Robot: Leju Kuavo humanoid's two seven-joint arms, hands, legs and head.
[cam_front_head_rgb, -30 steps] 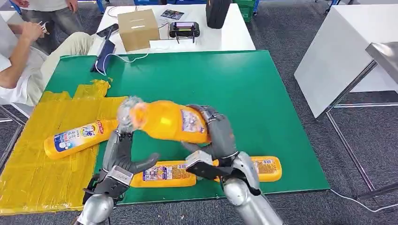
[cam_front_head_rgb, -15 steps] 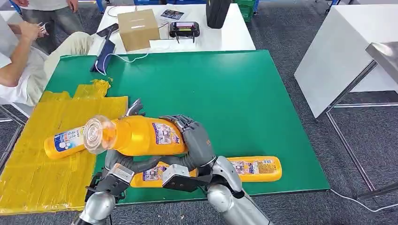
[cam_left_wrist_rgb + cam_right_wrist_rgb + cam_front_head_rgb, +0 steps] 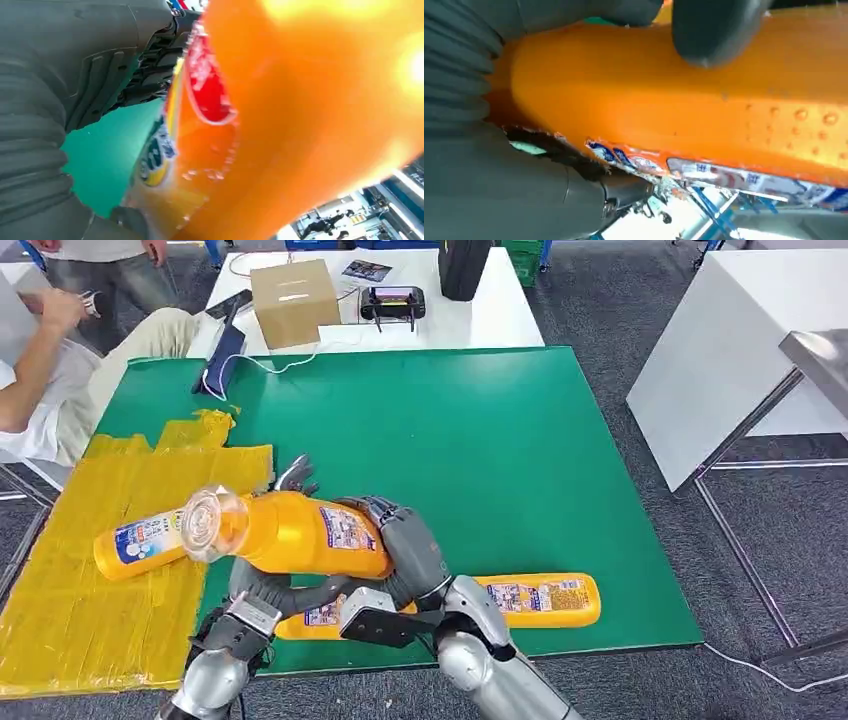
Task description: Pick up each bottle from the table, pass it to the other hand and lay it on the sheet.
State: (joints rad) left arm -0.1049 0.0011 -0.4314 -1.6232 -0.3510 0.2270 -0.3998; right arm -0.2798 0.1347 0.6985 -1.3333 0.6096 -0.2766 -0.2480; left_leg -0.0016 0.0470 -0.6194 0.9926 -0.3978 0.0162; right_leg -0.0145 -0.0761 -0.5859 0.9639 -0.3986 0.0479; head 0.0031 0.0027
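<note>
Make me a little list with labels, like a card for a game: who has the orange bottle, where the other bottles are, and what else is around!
held bottle: orange bottle, on its side in the air, clear base end toward the camera
right hand: wrapped around the bottle's body
left hand: under the bottle, fingers reaching up behind it
handover: both hands at the bottle; cannot tell if the left grips yet
yellow sheet: one bottle lying on it
green mat: two bottles lying near the front edge
behind: cardboard box on a white table

Glossy plastic bottle (image 3: 300, 533), crinkled sheet (image 3: 80, 610)
</note>
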